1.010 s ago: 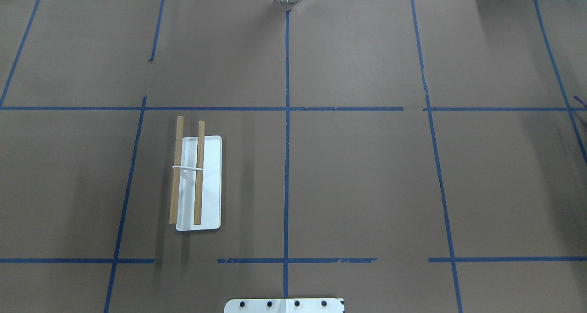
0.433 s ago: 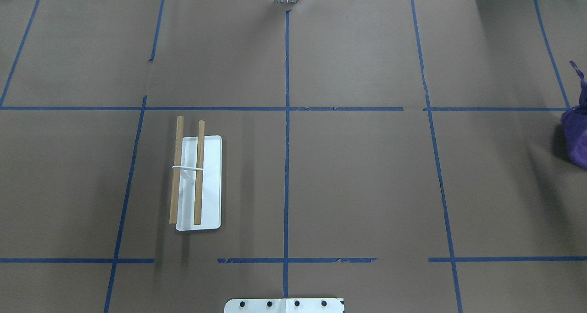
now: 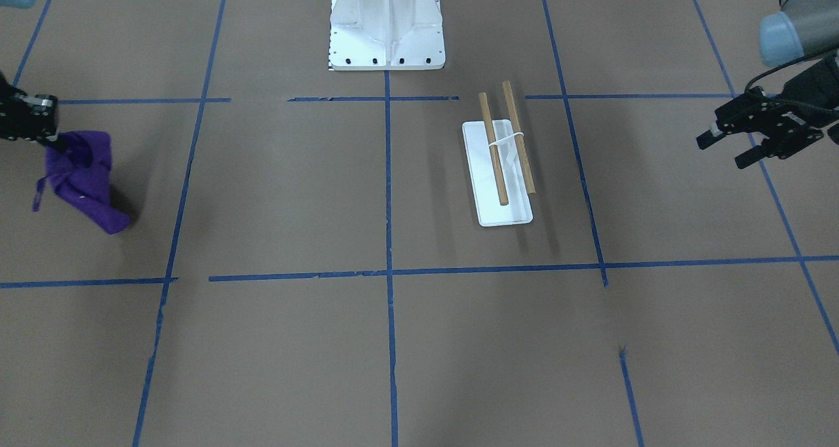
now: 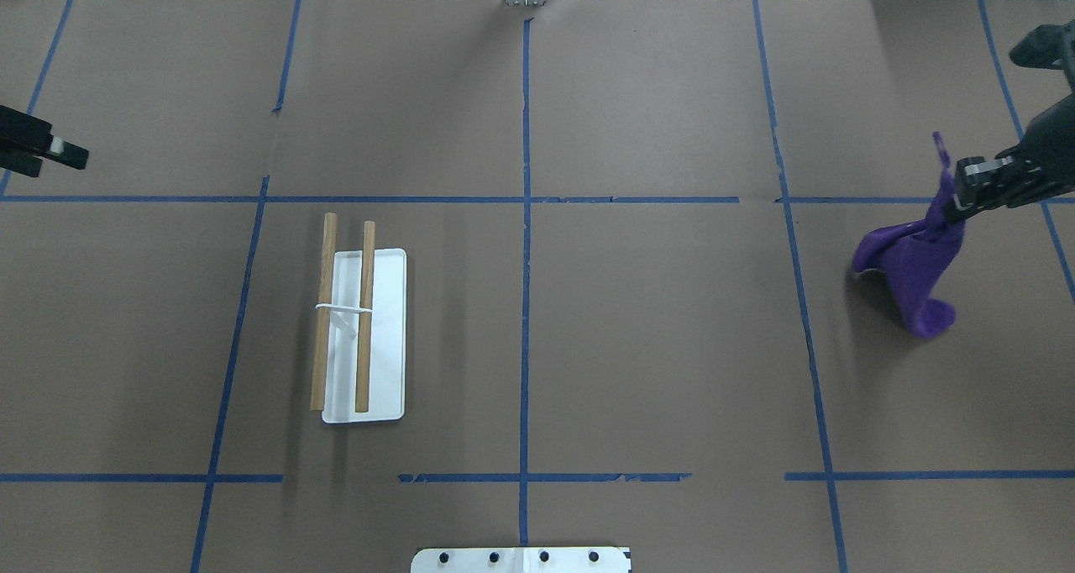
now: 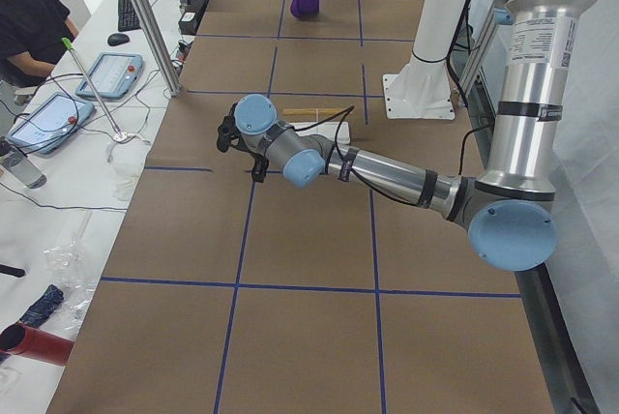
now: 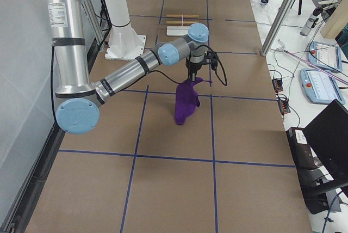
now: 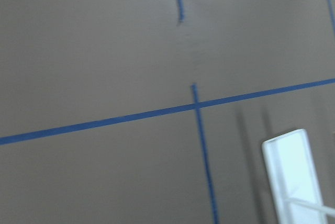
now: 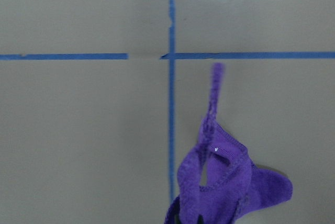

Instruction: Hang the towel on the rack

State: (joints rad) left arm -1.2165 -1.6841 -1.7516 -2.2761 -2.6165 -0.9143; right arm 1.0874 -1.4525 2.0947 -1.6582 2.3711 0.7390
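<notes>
The rack (image 4: 363,321) stands left of centre: a white flat base (image 4: 388,346) with two wooden dowels. It also shows in the front view (image 3: 505,152) and as a white corner in the left wrist view (image 7: 293,171). My right gripper (image 4: 955,207) is shut on the deep purple towel (image 4: 911,270), which hangs bunched above the table's right part, its thin loop sticking up. The towel also shows in the front view (image 3: 82,181) and the right wrist view (image 8: 225,182). My left gripper (image 3: 726,147) is open and empty, far to the rack's left.
The robot's white bolted pedestal (image 3: 387,27) stands at the near middle edge of the table. Blue tape lines cross the brown table cover. Operators' desks with tablets (image 5: 106,75) and a metal post (image 5: 145,17) stand beyond the far edge.
My right gripper has come in from the right edge with the towel and moved left. My left gripper has come into view at the left edge. The rack has not moved.
</notes>
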